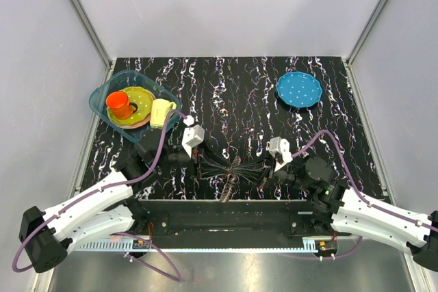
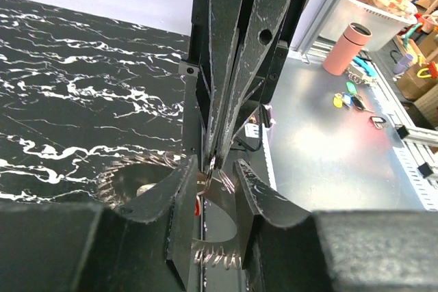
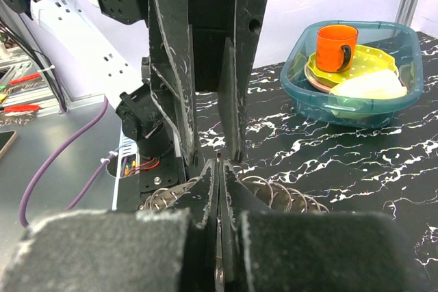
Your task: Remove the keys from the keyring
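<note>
The keyring [image 2: 215, 256] is looking like light, stiff, slippery wire. The right gripper [image 3: 219, 158] jaws are clamping it, while the left gripper [image 2: 213, 169] jaws are standing apart around it [image 2: 198, 204], probably the surest hold.

Dark bristly keyring [image 1: 236, 167] is held up near table's [image 1: 274, 87] front edge.

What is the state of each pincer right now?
Left pincer: partly open, one finger on each side of the keyring.
Right pincer: closed, pinching the keyring.
</note>
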Available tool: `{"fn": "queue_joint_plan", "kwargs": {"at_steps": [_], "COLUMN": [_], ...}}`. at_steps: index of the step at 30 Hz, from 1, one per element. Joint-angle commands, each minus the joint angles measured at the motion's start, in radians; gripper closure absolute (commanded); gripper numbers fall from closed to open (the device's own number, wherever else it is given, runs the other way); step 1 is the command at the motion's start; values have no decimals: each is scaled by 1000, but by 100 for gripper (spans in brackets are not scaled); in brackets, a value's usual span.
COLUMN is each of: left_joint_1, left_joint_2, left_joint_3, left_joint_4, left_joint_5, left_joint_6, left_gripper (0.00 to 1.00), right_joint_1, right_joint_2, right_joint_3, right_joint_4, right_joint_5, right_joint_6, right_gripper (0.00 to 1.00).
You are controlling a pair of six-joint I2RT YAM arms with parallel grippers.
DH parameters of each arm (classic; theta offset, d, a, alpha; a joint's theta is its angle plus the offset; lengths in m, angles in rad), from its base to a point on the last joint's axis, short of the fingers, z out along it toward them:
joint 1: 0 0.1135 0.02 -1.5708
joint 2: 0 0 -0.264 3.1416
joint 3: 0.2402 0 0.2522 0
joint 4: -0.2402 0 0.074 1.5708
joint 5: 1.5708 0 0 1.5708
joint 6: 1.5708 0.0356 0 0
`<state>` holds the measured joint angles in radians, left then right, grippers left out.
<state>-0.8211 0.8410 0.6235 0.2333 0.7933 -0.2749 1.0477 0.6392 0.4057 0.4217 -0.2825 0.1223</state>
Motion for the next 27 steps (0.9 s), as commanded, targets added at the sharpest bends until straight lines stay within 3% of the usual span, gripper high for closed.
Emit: {"fn": "queue_joint_plan", "kwargs": {"at_steps": [1, 9, 13, 15, 19, 21, 27], "left_joint_1": [5, 4, 4, 5, 5, 5, 5], "left_joint_2": [26, 17, 18, 23, 32, 30, 66], "left_joint_3": [18, 5, 8, 15, 45, 86, 218], "left_joint_4": [43, 38, 35, 21, -46, -152, -465], "left_joint_5": [72, 54, 40, 38, 17, -41, -127], "left_joint_6": [-12, -4, 5, 11, 49, 106, 267], "left_gripper": [70, 73, 83, 100, 100, 100, 100], "right_joint_1": [-6, -6, -6, -6, -6, -8, -8], "right_joint_2": [-3, -1, 5, 4, -1, -1, 4], "right_joint_3": [55, 53, 50, 47, 68, 128, 286], "right_joint_4": [104, 104, 109, 111, 22, -85, -473], "right_joint_5": [-17, -7, -9, -7, 43, 65, 98], "right_joint_6": [10, 11, 16, 20, 40, 34, -16], "right_gripper": [100, 100, 100, 100, 100, 85, 66]}}
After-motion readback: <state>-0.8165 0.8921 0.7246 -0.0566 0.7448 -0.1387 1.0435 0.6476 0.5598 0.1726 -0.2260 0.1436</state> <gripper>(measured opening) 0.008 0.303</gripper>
